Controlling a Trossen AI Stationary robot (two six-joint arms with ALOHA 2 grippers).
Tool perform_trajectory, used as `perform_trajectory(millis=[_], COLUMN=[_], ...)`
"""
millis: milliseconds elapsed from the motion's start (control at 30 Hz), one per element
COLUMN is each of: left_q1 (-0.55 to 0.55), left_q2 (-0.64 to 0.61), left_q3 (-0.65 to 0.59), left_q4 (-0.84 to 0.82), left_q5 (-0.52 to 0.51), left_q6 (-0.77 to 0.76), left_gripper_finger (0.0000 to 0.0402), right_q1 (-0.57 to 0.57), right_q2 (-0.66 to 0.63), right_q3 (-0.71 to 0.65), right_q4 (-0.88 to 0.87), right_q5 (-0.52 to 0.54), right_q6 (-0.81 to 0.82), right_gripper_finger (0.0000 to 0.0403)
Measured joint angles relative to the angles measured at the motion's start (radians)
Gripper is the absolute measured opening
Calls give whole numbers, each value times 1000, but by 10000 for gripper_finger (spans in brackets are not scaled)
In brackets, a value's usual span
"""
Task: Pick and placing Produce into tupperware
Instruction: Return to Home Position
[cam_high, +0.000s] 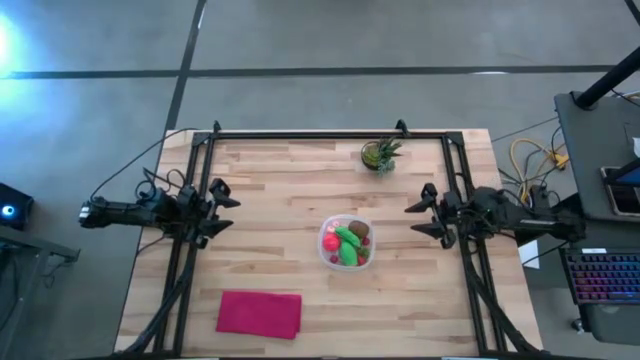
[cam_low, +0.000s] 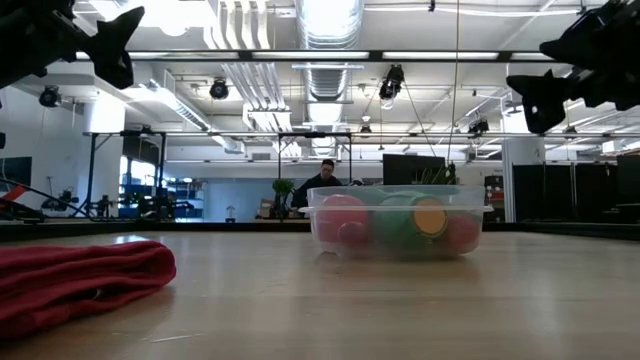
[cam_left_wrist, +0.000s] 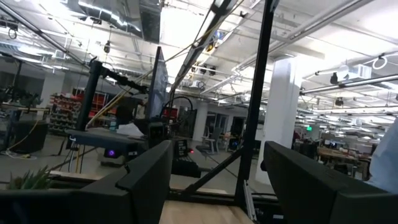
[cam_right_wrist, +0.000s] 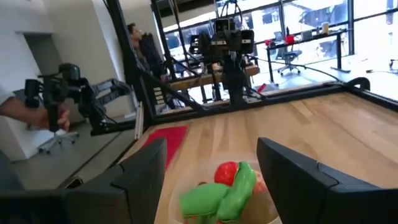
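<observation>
Magenta cloth (cam_low: 80, 275) lies folded nearest the low camera, in front of the tupperware (cam_high: 322, 250) and to its left. That clear tub sits near the middle of the tabletop (cam_high: 280, 180) and holds the produce: a green oblong piece (cam_high: 349, 246), a pink-red piece (cam_high: 331, 241) and a small brown round one (cam_high: 359, 231). The pieces are heaped together, so their exact number is hard to tell. No produce shows loose outside the tub, so the filling looks complete, and the step in hand appears to be the arms parking at rest.

The right claw (cam_high: 420, 215) hangs above tabletop level just to the tub's right, its fingers spread wide, holding and touching nothing. The left claw (cam_high: 225, 208) hovers well apart on the tub's left, likewise wide open and empty. A potted plant (cam_high: 380, 154) stands beyond the tub at the far edge.

The next move needs no grasp, only that each arm settles clear of the tub.
</observation>
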Motion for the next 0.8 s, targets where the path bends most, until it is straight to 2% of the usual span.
perform_trajectory(millis=[267,533,800], left_q1=[0,0,0], left_q2=[1,1,1], left_q3=[0,-1,-2], left_q4=[0,0,0], left_q5=[0,0,0], left_q6=[0,0,0], left_gripper_finger=[240,240,240], right_q1=[-13,-14,-13], right_q2=[5,38,44], right_q3=[0,1,1], right_q4=[-23,-48,-47], right_q5=[31,291,303], right_q6=[-45,-42,-42], right_gripper_finger=[242,242,242])
